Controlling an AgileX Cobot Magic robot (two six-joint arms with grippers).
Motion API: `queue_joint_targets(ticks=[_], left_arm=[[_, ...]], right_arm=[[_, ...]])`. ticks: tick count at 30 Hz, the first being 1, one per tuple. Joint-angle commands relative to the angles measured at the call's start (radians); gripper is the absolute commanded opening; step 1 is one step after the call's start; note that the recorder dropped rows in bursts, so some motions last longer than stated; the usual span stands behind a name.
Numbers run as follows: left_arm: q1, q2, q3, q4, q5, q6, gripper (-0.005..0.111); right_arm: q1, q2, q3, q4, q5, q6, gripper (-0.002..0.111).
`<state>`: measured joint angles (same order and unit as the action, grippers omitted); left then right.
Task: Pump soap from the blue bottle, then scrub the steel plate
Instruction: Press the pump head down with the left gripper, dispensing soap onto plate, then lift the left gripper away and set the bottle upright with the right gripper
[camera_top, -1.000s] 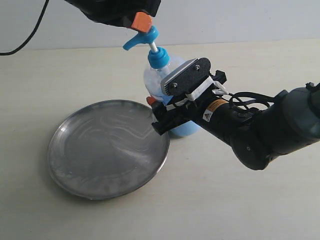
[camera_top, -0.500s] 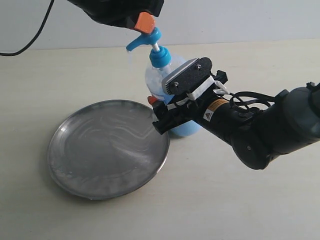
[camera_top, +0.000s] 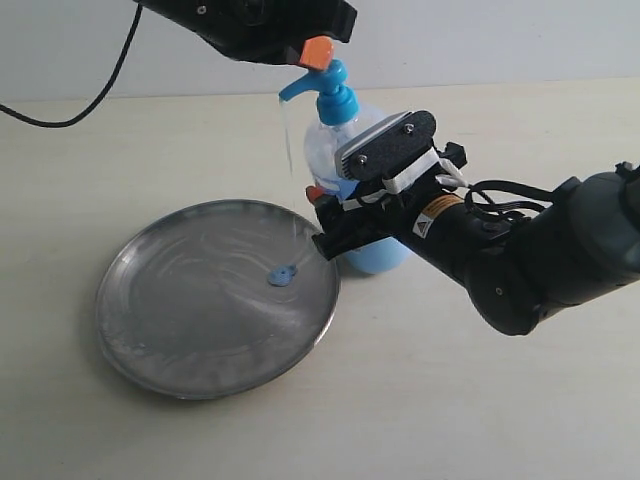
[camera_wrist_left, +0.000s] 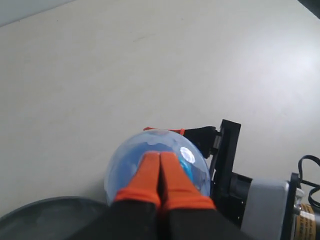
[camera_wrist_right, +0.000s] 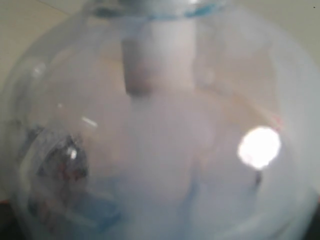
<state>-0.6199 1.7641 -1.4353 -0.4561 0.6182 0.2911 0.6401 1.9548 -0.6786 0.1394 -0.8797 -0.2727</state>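
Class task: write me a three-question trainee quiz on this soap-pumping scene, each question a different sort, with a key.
1. True or false: a blob of soap lies on the steel plate.
2. What does the right tool grip? A) the blue bottle B) the plate's rim C) nothing
3. Fill in: the left tool, shut, presses down on the bottle's ____.
Key: 1 true; 2 A; 3 pump head.
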Motion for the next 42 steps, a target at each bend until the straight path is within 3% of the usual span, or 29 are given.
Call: queue_joint_targets(ticks=[1,14,24,30,42], left_arm=[[-0.018,0.119,0.085,0.062,0.192,-0.012,0.000],[-0.018,0.043,0.052,0.054,0.134,-0.003,0.000],[-0.015,-0.058,-0.091,0.158,0.115,0.010,0.000],[0.022,-0.125,-0.152,0.163,0.093,0.008,0.000],[0.104,-0.237,-0.155,0.171,0.115,-0.017,0.000]], right_arm=[[0.012,-0.013,-0.007,-0.097,-0.039,-0.034,0.000],[0.012,-0.013,-0.007,-0.094,-0.041,-0.032,0.000],[0.012,-0.013,-0.007,-0.038,-0.032,-0.061,0.000],[0.012,-0.013,-0.007,-0.034,-0.030,-0.060,0.000],[0.012,-0.015,-0.007,0.050,-0.019,-0.067,0.000]])
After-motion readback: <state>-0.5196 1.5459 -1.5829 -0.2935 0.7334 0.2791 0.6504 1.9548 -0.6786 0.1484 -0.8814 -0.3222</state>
